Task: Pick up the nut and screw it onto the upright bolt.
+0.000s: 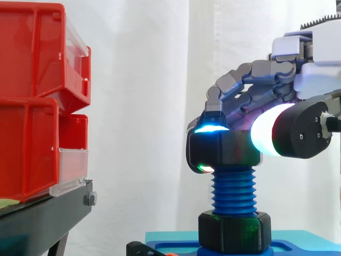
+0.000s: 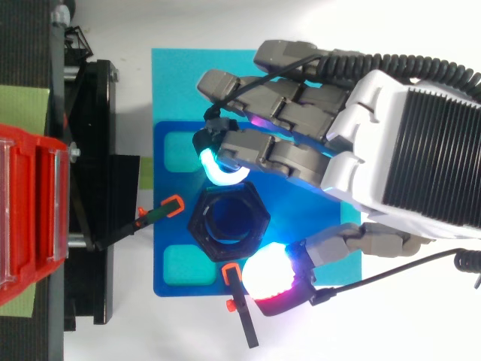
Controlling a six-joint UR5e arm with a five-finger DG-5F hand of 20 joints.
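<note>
1. Right, you have the black hexagonal nut (image 1: 224, 152) sitting on the top end of the upright blue threaded bolt (image 1: 233, 189). Several turns of thread are bare beneath it.
2. Your hand (image 2: 406, 143) comes in from 3 o'clock in the top view, with its fingers curled and clamped on the nut.
3. From above, a cyan-glowing fingertip (image 2: 218, 171) presses at the nut's 12 o'clock. The thumb's white and magenta pad (image 2: 269, 274) bears on it at about 5 o'clock.
4. In the side view the same cyan pad lies on the nut's upper corner at 10 o'clock. The white thumb pad (image 1: 266, 130) meets the nut's flank at 3 o'clock.
5. Look down through the nut's hole from above and you see the blue of the bolt inside it.
6. At the foot of the bolt sits a second black hexagonal collar (image 1: 234, 229). It rests on a dark blue base plate (image 2: 203, 282), which lies on a light teal sheet (image 2: 180, 83).
7. Two thin black clamps with orange tips point at the nut in the top view, one at its 9 o'clock (image 2: 159, 213) and one at its 6 o'clock (image 2: 239, 301).
8. The red plastic bins (image 1: 32, 101) with clear front lips are stacked on the black stand (image 1: 42, 218). They stand well apart from the bolt, at 9 o'clock in both views.
</note>
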